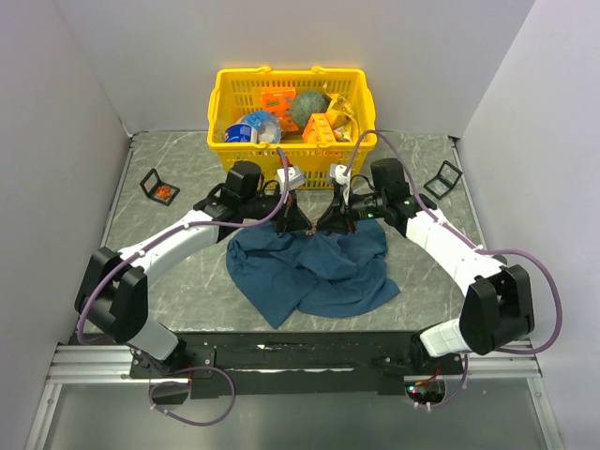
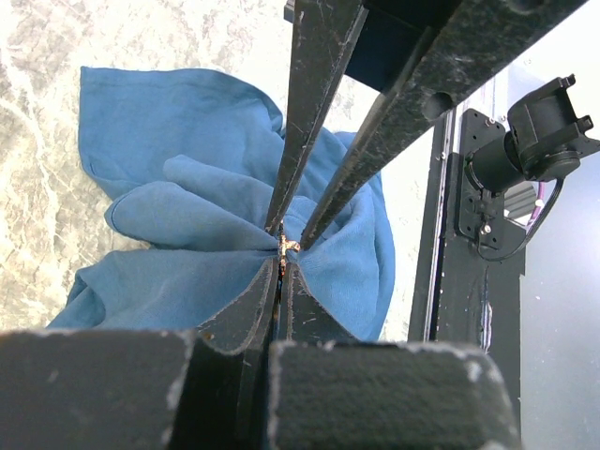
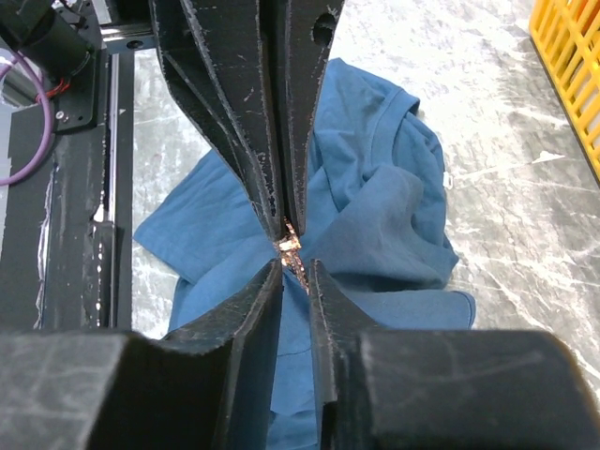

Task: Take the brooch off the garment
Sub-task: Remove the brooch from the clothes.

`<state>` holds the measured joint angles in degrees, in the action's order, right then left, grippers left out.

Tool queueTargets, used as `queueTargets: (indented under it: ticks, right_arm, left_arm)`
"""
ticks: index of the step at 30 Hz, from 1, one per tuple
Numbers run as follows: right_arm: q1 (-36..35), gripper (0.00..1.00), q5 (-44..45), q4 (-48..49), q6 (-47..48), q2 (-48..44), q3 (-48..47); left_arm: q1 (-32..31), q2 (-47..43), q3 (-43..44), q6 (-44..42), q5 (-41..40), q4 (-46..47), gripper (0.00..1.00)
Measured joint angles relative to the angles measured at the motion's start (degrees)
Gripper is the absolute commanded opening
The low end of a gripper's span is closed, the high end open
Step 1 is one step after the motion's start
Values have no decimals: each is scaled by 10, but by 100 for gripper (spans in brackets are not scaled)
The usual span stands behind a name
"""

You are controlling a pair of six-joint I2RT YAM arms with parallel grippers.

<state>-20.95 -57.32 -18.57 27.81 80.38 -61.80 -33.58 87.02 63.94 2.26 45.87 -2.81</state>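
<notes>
Left wrist view: left gripper (image 2: pixel 280 270) pinches the brooch at its 6 o'clock; right gripper (image 2: pixel 292 230), in from 12 o'clock, looks clamped on the brooch itself; the cloth lies loose below.

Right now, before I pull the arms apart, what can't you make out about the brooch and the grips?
Left wrist: the brooch is only a tiny glint. The fingers of the left gripper crowd it, so its fastening is hidden.
Right wrist: whether the right gripper pinches the brooch is hidden between the fingers.
Top external: both grippers cover the brooch almost entirely.
</notes>
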Motion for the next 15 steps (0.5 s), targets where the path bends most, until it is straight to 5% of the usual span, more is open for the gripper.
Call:
queueTargets:
  ticks: [15]
  right_arm:
    - [0, 30, -8, -4, 14, 9, 0]
  left_arm:
    - [0, 0, 0, 1, 0, 0, 1]
